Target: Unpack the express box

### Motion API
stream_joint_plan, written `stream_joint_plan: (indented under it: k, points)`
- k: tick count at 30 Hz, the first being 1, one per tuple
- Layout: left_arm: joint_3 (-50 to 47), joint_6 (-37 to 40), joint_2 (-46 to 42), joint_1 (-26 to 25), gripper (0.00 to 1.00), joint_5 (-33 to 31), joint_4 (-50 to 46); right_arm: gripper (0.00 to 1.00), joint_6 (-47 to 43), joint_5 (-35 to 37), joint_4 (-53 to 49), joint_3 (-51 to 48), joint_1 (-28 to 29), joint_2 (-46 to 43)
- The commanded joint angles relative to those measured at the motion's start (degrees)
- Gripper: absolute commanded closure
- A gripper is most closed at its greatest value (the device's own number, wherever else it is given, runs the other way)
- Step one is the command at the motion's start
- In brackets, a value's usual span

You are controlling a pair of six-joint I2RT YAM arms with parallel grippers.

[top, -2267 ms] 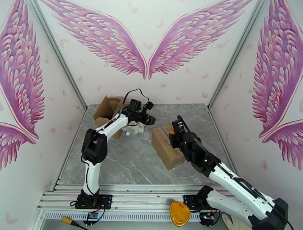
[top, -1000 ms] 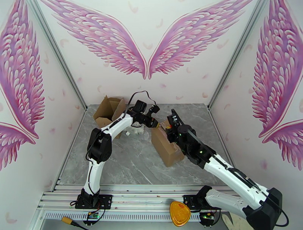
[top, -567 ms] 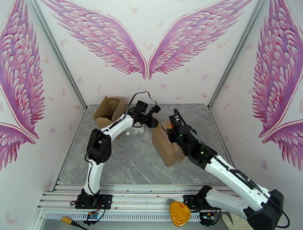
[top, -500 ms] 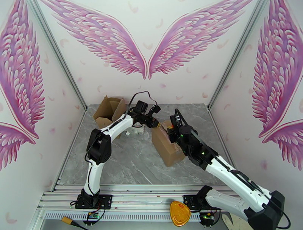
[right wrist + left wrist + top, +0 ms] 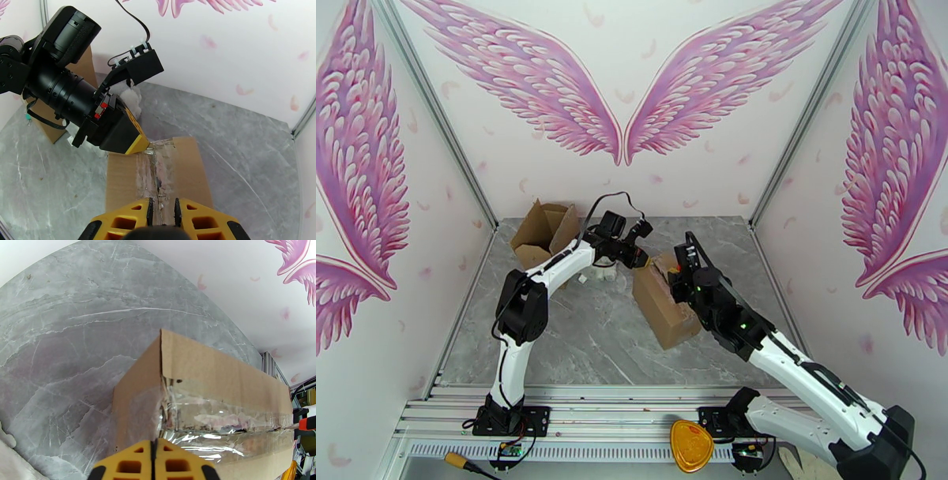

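left gripper (image 5: pixel 154 447) jaws were pressed together, tips touched tape (image 5: pixel 221 425) on express box (image 5: pixel 221 370) just ahead; hold on tape unclear. right gripper (image 5: pixel 162 205) jaws stood narrowly parted, empty, same box directly beneath.

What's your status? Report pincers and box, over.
Left pincer shut at far end of tape seam. Right pincer narrowly gapped over near end, grip unclear. Box flaps closed, tape ragged. Nothing blocking.

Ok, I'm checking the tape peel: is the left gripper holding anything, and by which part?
The left gripper looks shut on the clear tape, pinching its end at the edge of the box.
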Motion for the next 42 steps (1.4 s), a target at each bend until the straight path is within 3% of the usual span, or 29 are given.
stream_joint_plan:
  k: [1, 6, 11, 15, 20, 42]
  points:
    - [-1.93, -1.03, -0.31, 2.65, 1.0, -13.67, -0.21, 1.0, 1.75, 0.5, -3.0, -3.22, 0.21, -1.95]
    - [-2.6, -1.49, -0.85, 2.64, 1.0, -14.45, 0.75, 1.0, 1.92, -0.34, -5.68, 0.79, 0.25, -2.6]
    - [-3.41, -1.79, -1.25, 2.91, 1.0, -14.84, 1.42, 1.0, 2.95, 0.54, -3.3, -4.03, 0.21, -2.98]
    - [-3.59, -2.18, -1.42, 2.99, 1.0, -15.03, 1.68, 1.0, 2.9, -0.23, -8.47, 1.55, 0.21, -2.96]
    - [-3.68, -2.37, -1.47, 3.0, 1.0, -14.9, 2.22, 1.0, 3.49, -0.52, -4.31, -4.38, 0.26, -4.33]
    - [-5.04, -2.16, -2.56, 3.04, 1.0, -15.25, 2.52, 1.0, 5.27, -0.14, -8.99, -6.12, 0.23, -7.46]
